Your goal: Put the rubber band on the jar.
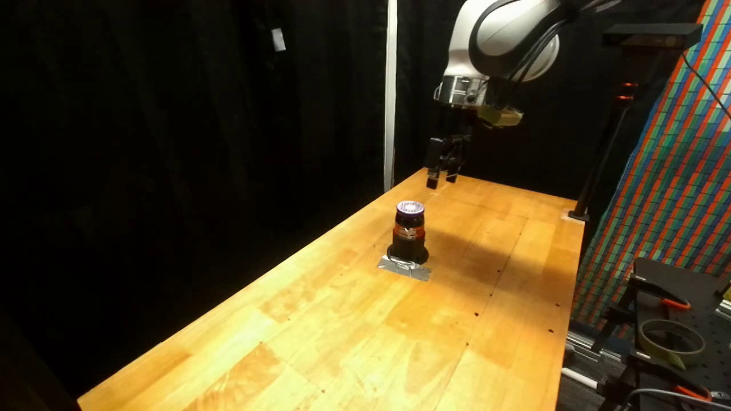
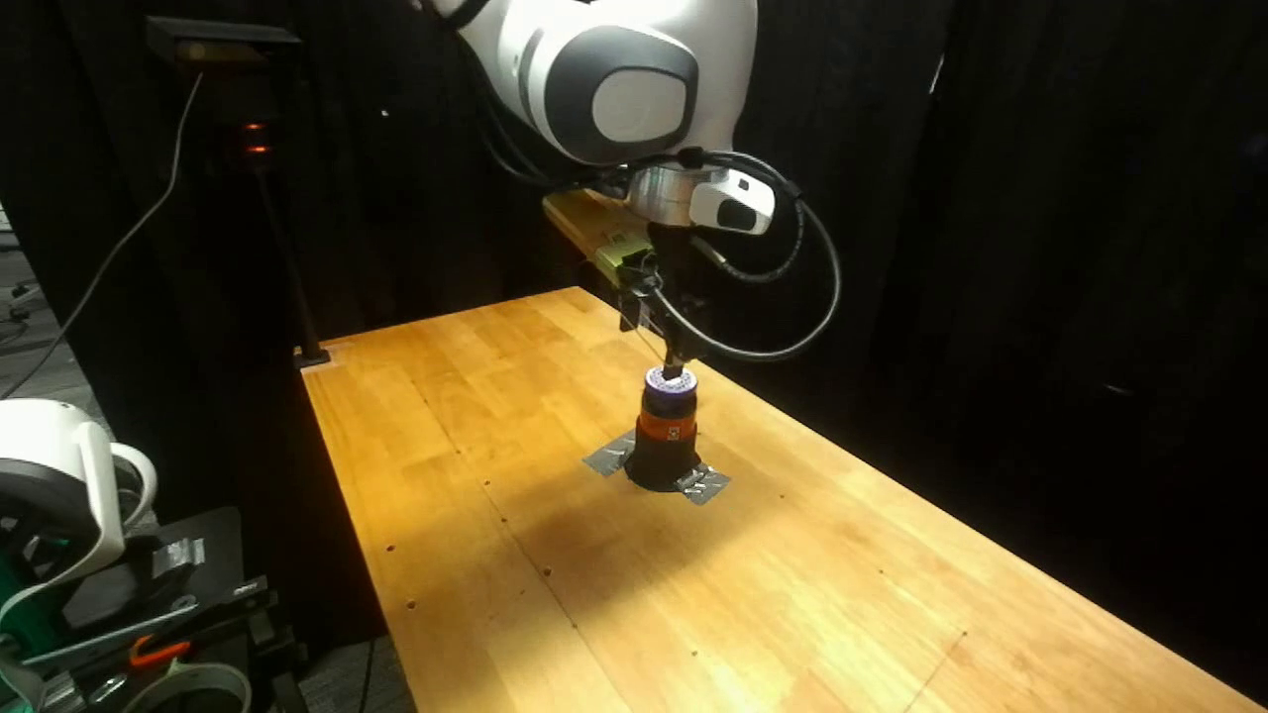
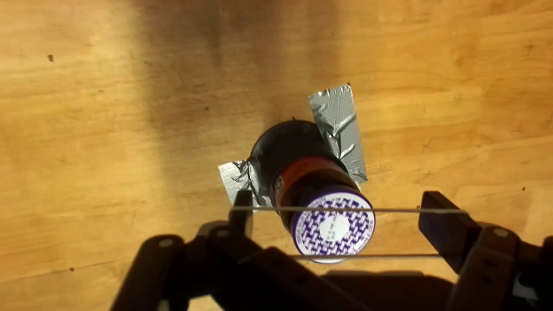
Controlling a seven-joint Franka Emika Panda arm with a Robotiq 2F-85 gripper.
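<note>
One thin tan rubber band (image 3: 395, 211) spans wide-apart jaws. Dark brown cylindrical jar (image 1: 409, 229) stands between them in wrist view, black base (image 1: 407, 251) taped to wooden surface (image 1: 371, 325). Loop looks narrower than purple-white lid (image 3: 335, 229); lowered so, far strand could snag.

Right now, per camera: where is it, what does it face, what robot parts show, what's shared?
An exterior view: raised, facing obliquely down at the brown wooden table and dark cylindrical jar; white arm and black jaws show.
An exterior view: raised, facing obliquely down; arm with flat yellowish block shows, jaws partly overlapping the jar's top.
Wrist view: on the wrist, facing down onto the jar; open jaws show, tan rubber band stretched between.
Both exterior views share arm, table and jar.
</note>
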